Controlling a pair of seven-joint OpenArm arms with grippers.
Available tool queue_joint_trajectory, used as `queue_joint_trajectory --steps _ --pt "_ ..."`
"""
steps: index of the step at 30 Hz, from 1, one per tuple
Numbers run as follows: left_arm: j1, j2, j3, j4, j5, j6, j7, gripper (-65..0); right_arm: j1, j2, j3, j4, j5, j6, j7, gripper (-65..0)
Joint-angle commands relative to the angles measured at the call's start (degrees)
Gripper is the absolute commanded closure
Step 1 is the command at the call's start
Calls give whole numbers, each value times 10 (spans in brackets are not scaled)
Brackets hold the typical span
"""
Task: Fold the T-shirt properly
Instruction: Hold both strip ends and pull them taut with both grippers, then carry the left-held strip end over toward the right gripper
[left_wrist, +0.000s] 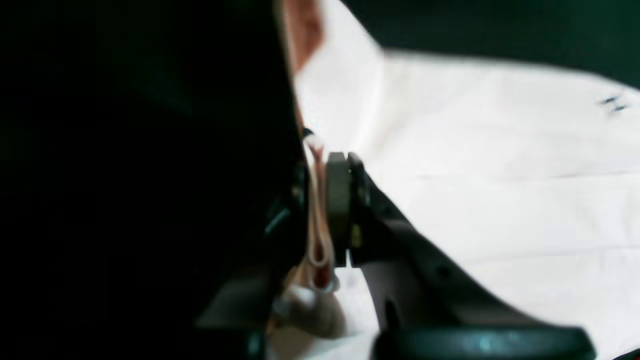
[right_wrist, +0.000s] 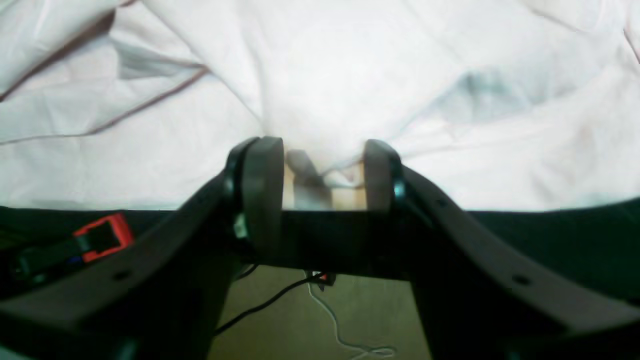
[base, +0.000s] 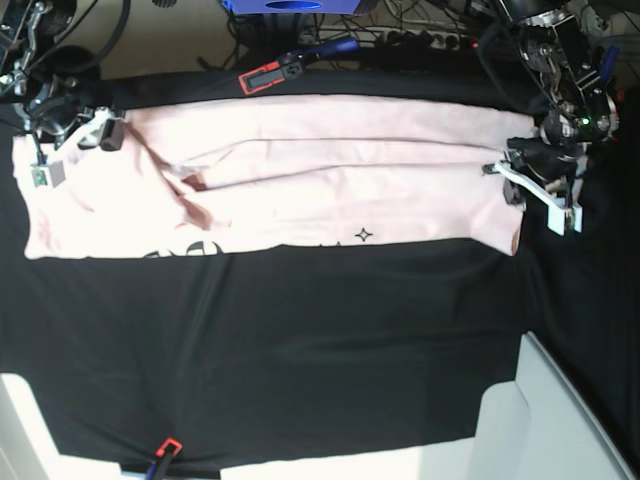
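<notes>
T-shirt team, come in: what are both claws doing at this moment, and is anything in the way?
Left gripper shut on T-shirt edge. Right gripper open, cloth lying loose beneath its fingers. T-shirt a long band on black table cloth. No visible obstruction.

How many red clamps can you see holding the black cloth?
2: one red clamp on the table's far edge above the T-shirt, another red clamp at the near edge. More may be hidden.
</notes>
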Motion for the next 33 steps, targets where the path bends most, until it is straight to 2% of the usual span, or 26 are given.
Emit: queue_joint_trajectory --steps 1,3,7,11,17,22,33 --pt "2 3 0 23 -3 -2 -10 0 3 5 1 8 6 5 7 -252" --pt "10 5 1 43 -3 -2 7 0 4 4 1 8 6 5 7 -252" --pt "7 34 2 82 -8 -2 64 0 4 4 1 8 6 5 7 -252" --pt "8 74 6 108 -8 -2 66 0 4 4 1 8 6 5 7 -252" --pt "10 101 122 107 -8 -2 66 0 4 4 1 7 6 5 7 -252" --pt "6 135 175 106 -7 -2 65 0 4 4 1 7 6 5 7 -252" --pt "-5 137 332 67 -4 -2 63 0 4 4 1 7 6 5 7 -252"
